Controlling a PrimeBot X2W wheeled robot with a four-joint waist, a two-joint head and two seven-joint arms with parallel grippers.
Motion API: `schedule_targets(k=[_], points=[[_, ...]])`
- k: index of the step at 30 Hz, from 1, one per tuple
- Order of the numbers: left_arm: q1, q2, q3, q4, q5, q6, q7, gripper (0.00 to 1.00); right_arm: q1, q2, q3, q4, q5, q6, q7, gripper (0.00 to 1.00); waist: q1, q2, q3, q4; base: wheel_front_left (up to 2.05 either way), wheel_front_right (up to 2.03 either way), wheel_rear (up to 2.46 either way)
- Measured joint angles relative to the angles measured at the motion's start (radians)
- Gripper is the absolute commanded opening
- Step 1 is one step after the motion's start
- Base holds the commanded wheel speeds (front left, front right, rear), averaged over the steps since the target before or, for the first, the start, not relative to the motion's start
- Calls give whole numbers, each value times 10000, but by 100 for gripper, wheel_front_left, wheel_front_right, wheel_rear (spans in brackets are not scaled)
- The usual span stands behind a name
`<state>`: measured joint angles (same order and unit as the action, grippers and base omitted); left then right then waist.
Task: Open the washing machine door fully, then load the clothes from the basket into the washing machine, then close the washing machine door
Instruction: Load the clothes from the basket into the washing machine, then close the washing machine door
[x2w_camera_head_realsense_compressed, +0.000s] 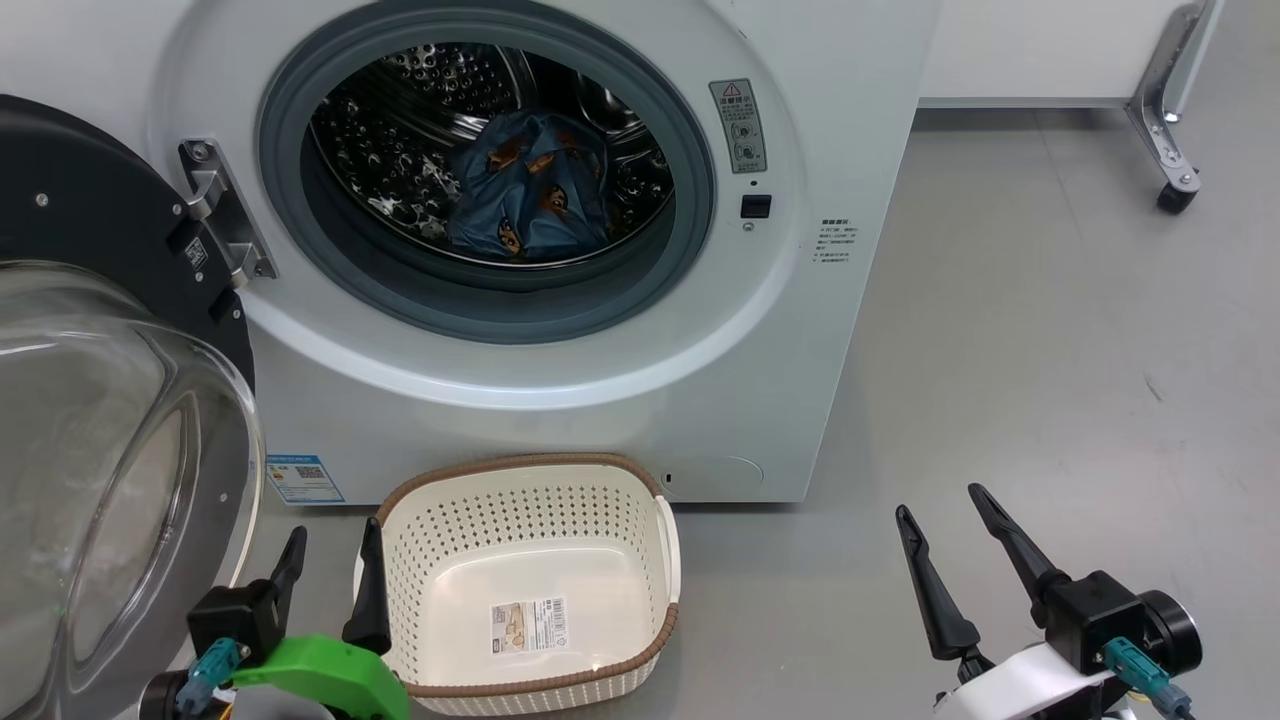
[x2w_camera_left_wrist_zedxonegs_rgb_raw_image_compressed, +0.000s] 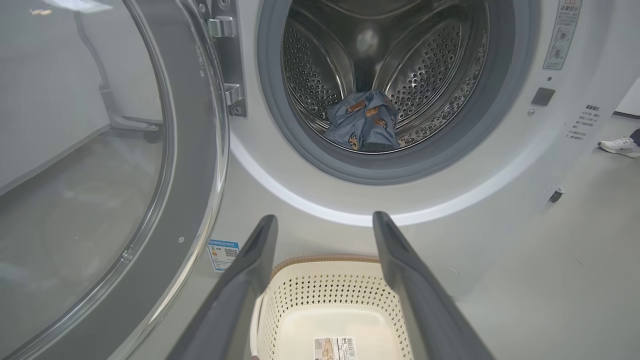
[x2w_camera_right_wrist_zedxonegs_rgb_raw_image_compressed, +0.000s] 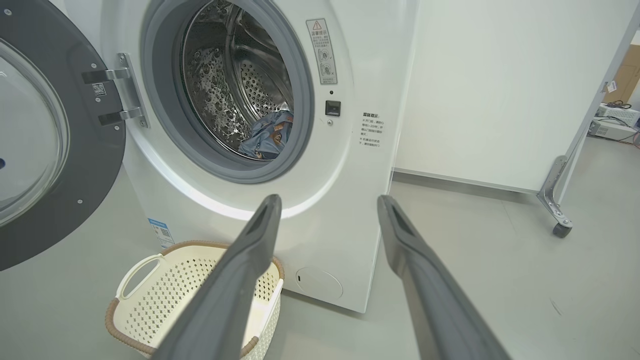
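Blue clothes (x2w_camera_head_realsense_compressed: 530, 190) near the gasket (x2w_camera_head_realsense_compressed: 480, 315) may snag as the door (x2w_camera_head_realsense_compressed: 110, 420) shuts; left gripper (x2w_camera_head_realsense_compressed: 335, 532) and right gripper (x2w_camera_head_realsense_compressed: 940, 500) gape empty.

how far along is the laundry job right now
Done: the washing machine door is swung wide open, the clothes lie in the drum, and the basket holds only its barcode sticker. In hand: nothing; the left pincer and right pincer are open and empty. Left: closing the door.

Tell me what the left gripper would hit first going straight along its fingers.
Probably the washing machine, on its white front below the drum opening, after passing over the basket; depth is unclear.
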<state>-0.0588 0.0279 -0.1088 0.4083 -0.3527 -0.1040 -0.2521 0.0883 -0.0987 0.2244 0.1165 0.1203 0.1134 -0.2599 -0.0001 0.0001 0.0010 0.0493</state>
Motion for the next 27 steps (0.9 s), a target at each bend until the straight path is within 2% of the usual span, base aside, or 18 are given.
schedule_targets(k=[14,27], points=[[1421,56,236,-1580,33,313,0,100,29,2,25,-88,-71,21,0,100,0,0,-2,-209,-27,28,-1],[1989,86,88,-2372,33,499,0,100,32,8,29,-115,-73,88,0,100,0,0,20,-279,-82,82,0]])
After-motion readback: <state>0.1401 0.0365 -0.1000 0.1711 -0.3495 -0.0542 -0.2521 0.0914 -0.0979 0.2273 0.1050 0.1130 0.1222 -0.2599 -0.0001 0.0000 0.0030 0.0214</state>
